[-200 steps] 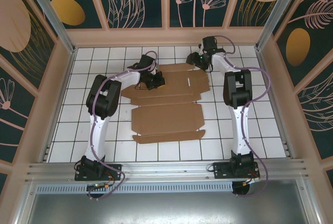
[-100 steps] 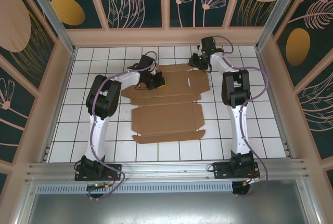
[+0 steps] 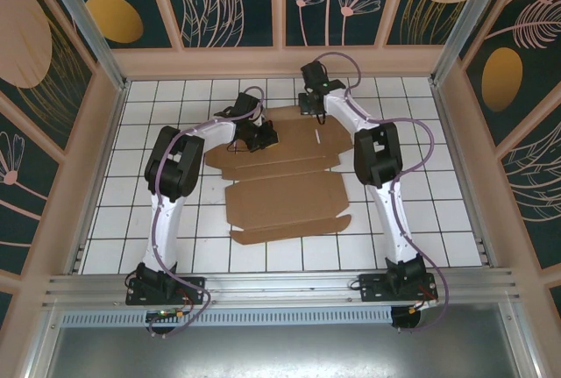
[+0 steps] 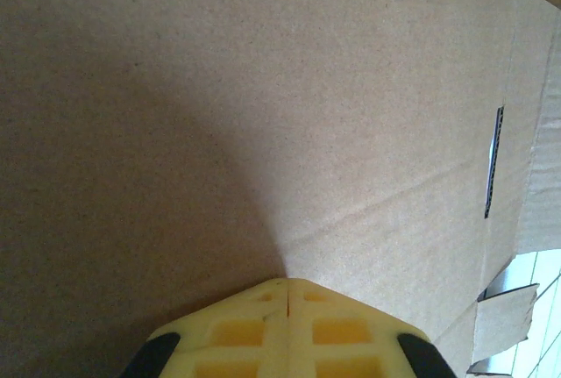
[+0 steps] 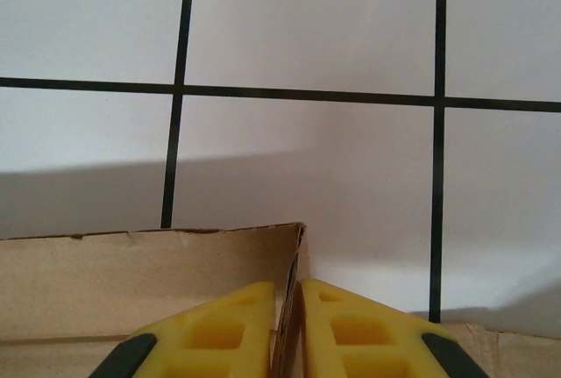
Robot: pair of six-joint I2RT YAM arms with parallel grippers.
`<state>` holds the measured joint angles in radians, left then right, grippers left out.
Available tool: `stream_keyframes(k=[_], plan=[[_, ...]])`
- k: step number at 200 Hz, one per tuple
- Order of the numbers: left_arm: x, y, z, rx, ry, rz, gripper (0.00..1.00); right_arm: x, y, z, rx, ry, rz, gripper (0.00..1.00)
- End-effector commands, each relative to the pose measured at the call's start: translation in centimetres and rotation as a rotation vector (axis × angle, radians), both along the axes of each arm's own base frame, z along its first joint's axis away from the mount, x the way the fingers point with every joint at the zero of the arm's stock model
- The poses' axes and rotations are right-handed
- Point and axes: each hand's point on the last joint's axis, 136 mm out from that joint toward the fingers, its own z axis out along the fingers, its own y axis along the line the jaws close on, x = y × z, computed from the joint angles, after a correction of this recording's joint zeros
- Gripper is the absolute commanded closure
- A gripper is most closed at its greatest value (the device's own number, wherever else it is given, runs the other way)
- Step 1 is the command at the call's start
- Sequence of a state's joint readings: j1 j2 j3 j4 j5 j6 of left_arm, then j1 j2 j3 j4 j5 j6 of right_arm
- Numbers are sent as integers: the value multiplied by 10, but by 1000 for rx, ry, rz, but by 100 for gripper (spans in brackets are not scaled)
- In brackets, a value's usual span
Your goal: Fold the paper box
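**Item 1, paper box** (image 3: 285,189): plain brown cardboard, a die-cut sheet lying spread out in the middle of the white tiled table (image 3: 158,211). It has 2 broad panels, narrow side flaps and notched corners. The face is matte and faintly fibrous, crossed by score lines, with 1 narrow dark slot (image 4: 493,160) near an edge.

**Item 2, my left gripper** (image 4: 287,283): yellow ribbed fingers brought together with nothing between them. The tips are down on the far-left panel, apparently as a hold-down.

**Item 3, my right gripper** (image 5: 287,288): fingers almost together, straddling the thin edge of the far flap (image 5: 131,281) at its corner. White tiles with black grout lie beyond.

**Step in hand, by my judgement:** the 1st fold, at the far flap.

**Next move calls for:** lifting that flap and swinging it about its crease toward my bases, while the left tips pin the sheet against sliding. Cardboard this thin may buckle off the score.
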<state>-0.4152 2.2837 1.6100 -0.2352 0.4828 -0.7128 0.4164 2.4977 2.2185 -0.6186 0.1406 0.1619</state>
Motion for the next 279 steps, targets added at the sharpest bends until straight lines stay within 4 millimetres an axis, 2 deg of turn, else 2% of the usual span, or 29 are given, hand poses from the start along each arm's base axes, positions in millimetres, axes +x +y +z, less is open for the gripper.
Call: stream_keyframes(k=[1,78,105,124,138,166,183,201,202,226,242,259,279], plan=[[-19,17,-39,83,104,35,100,-3,2,-12,-86,9,-13,84],[-16,18,-36,87,92,35,100,-4,29,-13,45,32,67,74],[-16,18,-32,87,83,31,100,-1,17,-2,84,33,30,72],[-14,20,-29,107,70,29,100,-1,4,19,130,8,9,68],[-12,23,-28,130,55,25,100,-5,2,36,215,15,23,63],[-9,27,-24,165,29,8,100,-17,-15,83,331,-46,12,45],[-7,27,-22,172,13,-9,100,-35,-26,108,395,-70,0,41],[-6,25,-20,178,2,-31,100,-59,-34,113,425,-69,-14,40],[-6,25,-20,177,2,-31,100,-59,-34,120,429,-81,-14,40],[-5,26,-20,185,-7,-39,100,-98,-49,102,440,-41,-44,40],[-5,24,-21,177,-3,-43,100,-122,-63,73,382,17,-54,41],[-5,22,-20,166,-2,-48,100,-142,-66,40,363,114,-49,40],[-5,21,-20,161,-2,-49,100,-159,-68,13,371,173,-61,36]])
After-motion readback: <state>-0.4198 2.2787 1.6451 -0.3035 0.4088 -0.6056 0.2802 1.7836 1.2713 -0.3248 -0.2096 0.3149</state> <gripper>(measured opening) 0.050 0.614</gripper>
